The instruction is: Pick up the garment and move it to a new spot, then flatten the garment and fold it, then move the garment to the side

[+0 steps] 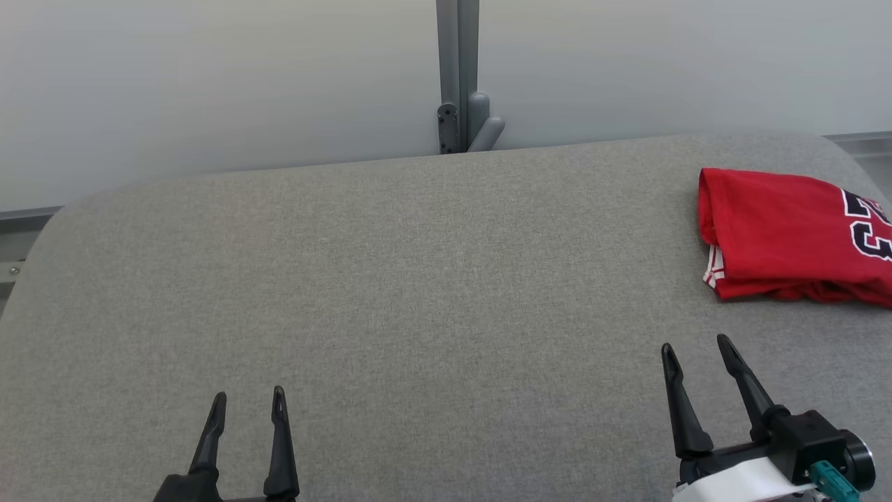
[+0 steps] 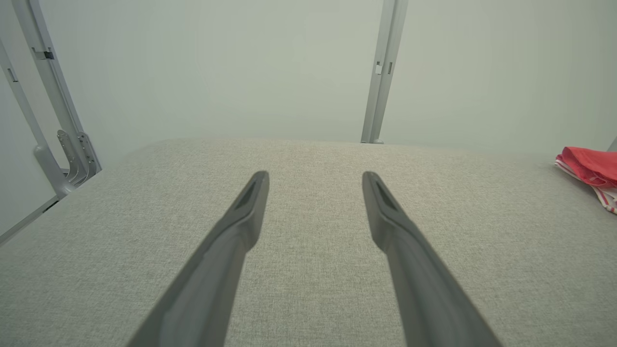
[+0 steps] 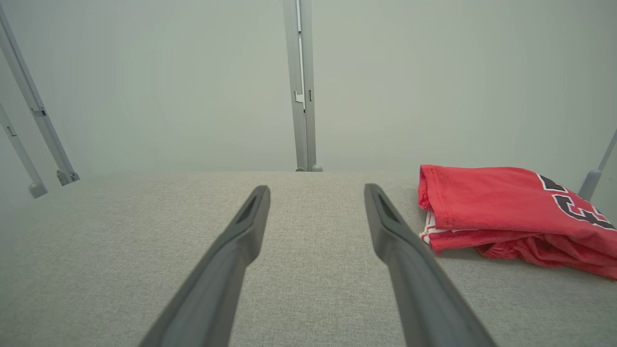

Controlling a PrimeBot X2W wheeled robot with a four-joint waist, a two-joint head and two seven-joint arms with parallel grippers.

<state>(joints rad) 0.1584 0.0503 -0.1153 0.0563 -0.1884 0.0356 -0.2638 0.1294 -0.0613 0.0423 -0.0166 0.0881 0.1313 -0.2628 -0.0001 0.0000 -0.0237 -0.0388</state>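
The garment point(image 1: 787, 233) is a red jersey with black and white numerals, lying folded at the far right of the grey fabric table point(image 1: 418, 279). It also lies to the right in the right wrist view, garment point(image 3: 511, 212), and at the right edge of the left wrist view, garment point(image 2: 590, 168). My right gripper point(image 1: 695, 345) stands open near the front right, short of the garment and not touching it, with nothing between its fingers. My left gripper point(image 1: 249, 396) is open at the lower left, far from the garment, also holding nothing. Both appear open in their wrist views: left gripper point(image 2: 315, 176), right gripper point(image 3: 317, 189).
A pale wall runs behind the table, with a grey metal post point(image 1: 458, 77) at its middle. More grey frame struts point(image 2: 53, 111) stand off the table's left corner. The table's far corners are rounded.
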